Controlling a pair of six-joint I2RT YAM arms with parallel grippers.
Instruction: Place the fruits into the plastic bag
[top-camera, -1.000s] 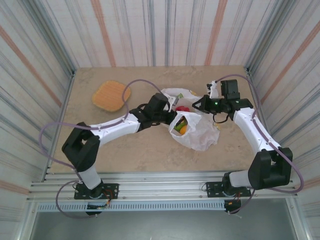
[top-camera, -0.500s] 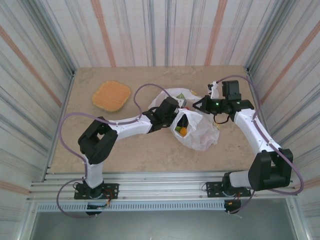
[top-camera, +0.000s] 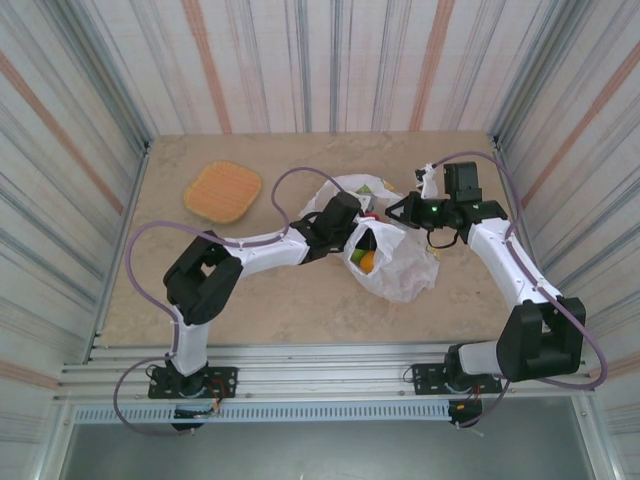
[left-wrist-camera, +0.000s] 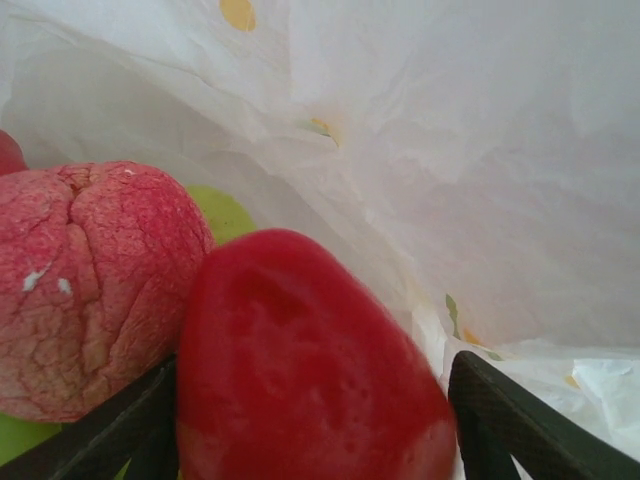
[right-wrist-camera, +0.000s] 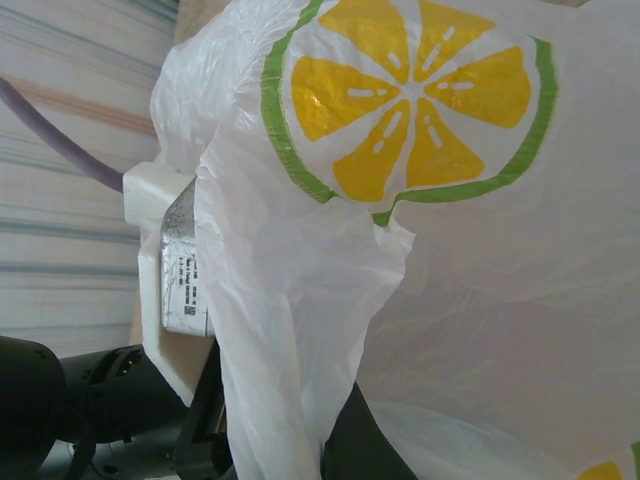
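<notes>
The plastic bag (top-camera: 400, 270) lies right of centre, its mouth facing left. My left gripper (top-camera: 352, 234) reaches into that mouth. Inside the bag (left-wrist-camera: 480, 150), a glossy red strawberry (left-wrist-camera: 300, 370) sits between my left gripper's (left-wrist-camera: 310, 385) open jaws, with a gap to the right finger (left-wrist-camera: 500, 420). A mottled pink-red peach (left-wrist-camera: 90, 280) and a green apple (left-wrist-camera: 225, 212) lie just behind it. From above, green and orange fruits (top-camera: 363, 259) show in the mouth. My right gripper (top-camera: 395, 212) is shut on the bag's upper rim (right-wrist-camera: 290, 330) and holds it up.
A tan woven tray (top-camera: 222, 191) lies at the back left of the table. The left arm's white wrist block (right-wrist-camera: 165, 290) sits close beside the lifted rim. Striped walls enclose the table on three sides.
My left arm has pushed right, reaching deeper into the bag's mouth, and its jaws have widened. The right gripper has kept still on the rim.
</notes>
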